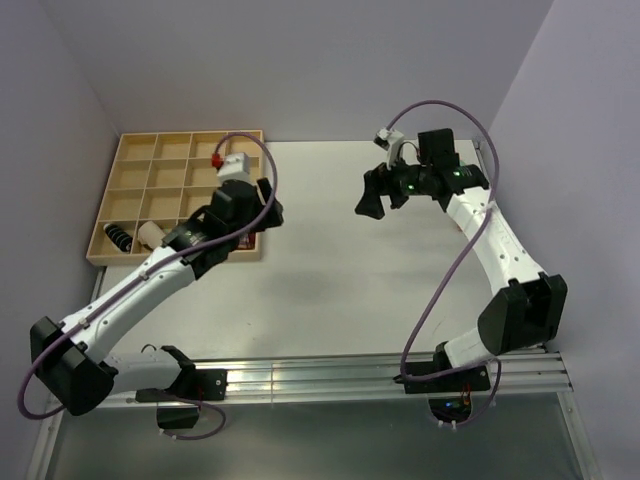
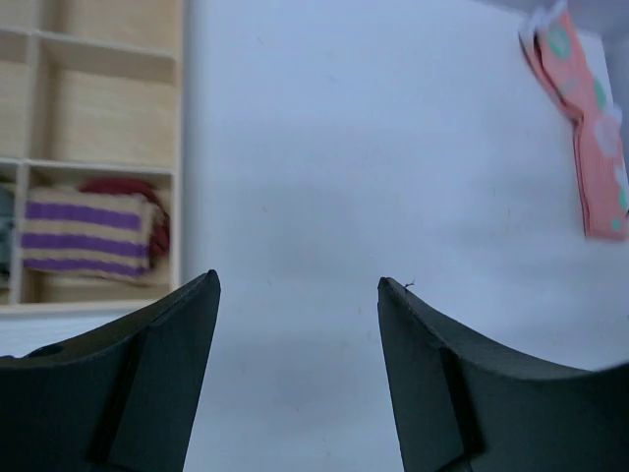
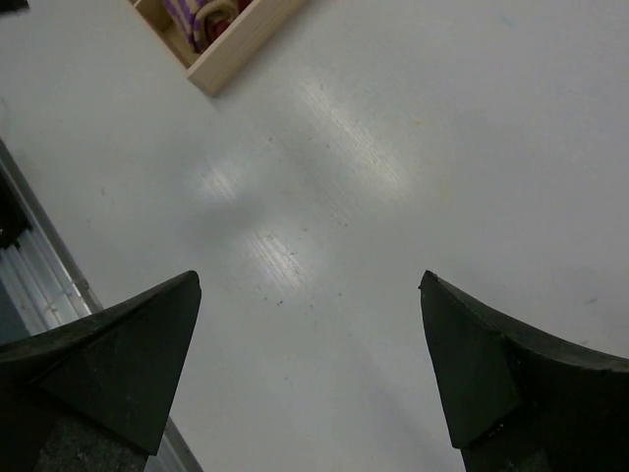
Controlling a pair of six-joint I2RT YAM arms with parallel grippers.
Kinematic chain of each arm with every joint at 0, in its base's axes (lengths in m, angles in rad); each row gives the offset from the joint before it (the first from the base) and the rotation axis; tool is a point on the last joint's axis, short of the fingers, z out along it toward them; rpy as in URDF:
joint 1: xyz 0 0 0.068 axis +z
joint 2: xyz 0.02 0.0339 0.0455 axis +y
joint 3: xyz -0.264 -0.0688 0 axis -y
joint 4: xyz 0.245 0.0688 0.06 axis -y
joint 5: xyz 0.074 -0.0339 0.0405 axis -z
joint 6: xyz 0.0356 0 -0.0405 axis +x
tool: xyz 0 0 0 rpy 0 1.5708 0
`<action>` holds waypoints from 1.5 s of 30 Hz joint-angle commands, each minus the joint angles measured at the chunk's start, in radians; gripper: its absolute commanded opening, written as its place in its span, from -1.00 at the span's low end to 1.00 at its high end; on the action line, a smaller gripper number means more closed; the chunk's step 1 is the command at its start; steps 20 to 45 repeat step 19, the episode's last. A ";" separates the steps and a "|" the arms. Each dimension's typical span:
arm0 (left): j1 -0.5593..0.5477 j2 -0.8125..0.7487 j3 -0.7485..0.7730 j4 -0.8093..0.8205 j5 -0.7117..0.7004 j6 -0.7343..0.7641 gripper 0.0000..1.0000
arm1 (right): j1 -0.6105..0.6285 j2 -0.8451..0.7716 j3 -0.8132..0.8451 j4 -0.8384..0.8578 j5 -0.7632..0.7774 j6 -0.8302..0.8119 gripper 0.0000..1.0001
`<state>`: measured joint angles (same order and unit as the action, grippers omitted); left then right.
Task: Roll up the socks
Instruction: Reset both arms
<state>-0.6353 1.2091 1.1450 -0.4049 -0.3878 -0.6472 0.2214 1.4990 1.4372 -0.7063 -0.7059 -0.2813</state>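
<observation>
Pale table [image 1: 330, 250] under two robot arms: the left gripper [image 2: 298, 324] and right gripper [image 3: 310, 334] hang with jaws spread wide, grasping nothing, while the black striped socks [image 1: 120, 238] lie in the wooden tray's [image 1: 190, 133] near-left corner compartment.

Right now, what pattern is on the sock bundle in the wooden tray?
The sock bundle has purple and cream stripes; the left wrist view shows it best.

No readable text or labels anywhere
</observation>
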 commanded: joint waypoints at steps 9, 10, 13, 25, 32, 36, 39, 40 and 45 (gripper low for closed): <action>-0.184 0.075 -0.024 0.176 0.010 -0.008 0.43 | -0.091 -0.239 -0.176 0.119 0.040 0.021 1.00; -0.185 0.078 -0.024 0.176 0.013 -0.008 0.43 | -0.097 -0.249 -0.187 0.128 0.042 0.025 1.00; -0.188 0.083 -0.024 0.184 0.020 -0.003 0.43 | -0.103 -0.269 -0.204 0.149 0.042 0.028 1.00; -0.188 0.090 -0.004 0.160 0.018 0.004 0.43 | -0.109 -0.275 -0.204 0.152 0.017 0.042 1.00; -0.188 0.090 -0.004 0.160 0.018 0.004 0.43 | -0.109 -0.275 -0.204 0.152 0.017 0.042 1.00; -0.188 0.090 -0.004 0.160 0.018 0.004 0.43 | -0.109 -0.275 -0.204 0.152 0.017 0.042 1.00; -0.188 0.090 -0.004 0.160 0.018 0.004 0.43 | -0.109 -0.275 -0.204 0.152 0.017 0.042 1.00; -0.188 0.090 -0.004 0.160 0.018 0.004 0.43 | -0.109 -0.275 -0.204 0.152 0.017 0.042 1.00; -0.188 0.090 -0.004 0.160 0.018 0.004 0.43 | -0.109 -0.275 -0.204 0.152 0.017 0.042 1.00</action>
